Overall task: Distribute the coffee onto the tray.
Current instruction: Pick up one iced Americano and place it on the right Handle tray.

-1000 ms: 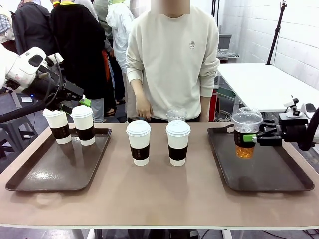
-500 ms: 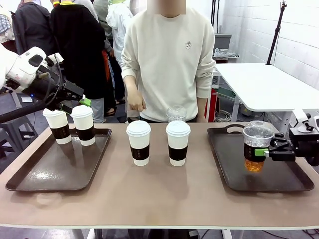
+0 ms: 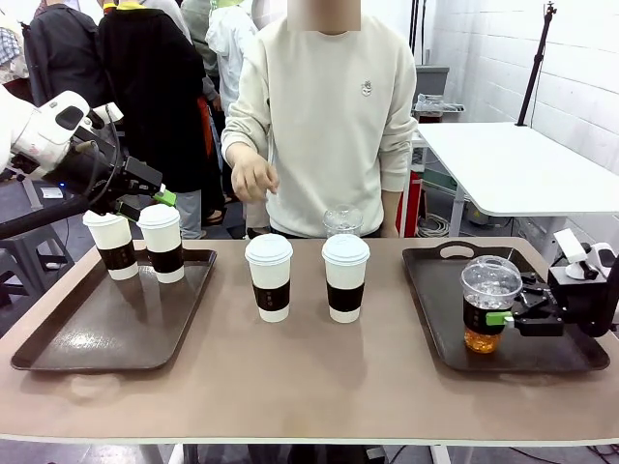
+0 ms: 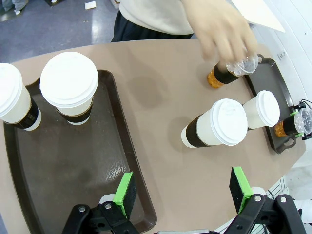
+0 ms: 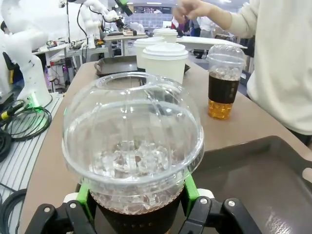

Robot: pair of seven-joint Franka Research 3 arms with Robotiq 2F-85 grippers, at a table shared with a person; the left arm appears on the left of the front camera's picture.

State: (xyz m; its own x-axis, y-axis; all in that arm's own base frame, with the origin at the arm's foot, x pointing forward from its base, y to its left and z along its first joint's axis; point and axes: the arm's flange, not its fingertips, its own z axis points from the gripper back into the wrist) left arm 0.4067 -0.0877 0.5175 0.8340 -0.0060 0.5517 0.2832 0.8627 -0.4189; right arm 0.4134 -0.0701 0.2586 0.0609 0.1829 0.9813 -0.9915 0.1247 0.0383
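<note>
1. Across the bench (image 3: 309, 387) in the front view, the left tray (image 3: 58, 353) carries an outer white cup (image 3: 109, 244) and an inner white cup (image 3: 162, 242), both lidded and brown-sleeved. The left hand (image 3: 145, 203) hovers just behind them. A middle-left white cup (image 3: 269, 276) and a middle-right white cup (image 3: 345, 276) stand on bare bench between the trays. The far iced cup (image 3: 342, 222) stands behind them. The right hand (image 3: 506, 318) grips the held iced cup (image 3: 482, 309), brown coffee under a clear dome, low over the right tray (image 3: 435, 300). Whether its base touches, I cannot tell. A person (image 3: 329, 126) stands at the far side with the person's hand (image 3: 253, 176) lifted. Beyond are a white table (image 3: 513, 164) and a brick wall (image 3: 580, 58).
2. In the left wrist view, the left hand's fingers spread wide above the left tray's near edge, with nothing between them. The person's hand, blurred, overlaps the far iced cup's lid.
3. In the right wrist view, ice crowds the held iced cup under its dome, with green pads (image 5: 190, 190) pressed on both sides. Cables (image 5: 19, 122) trail on the floor.
</note>
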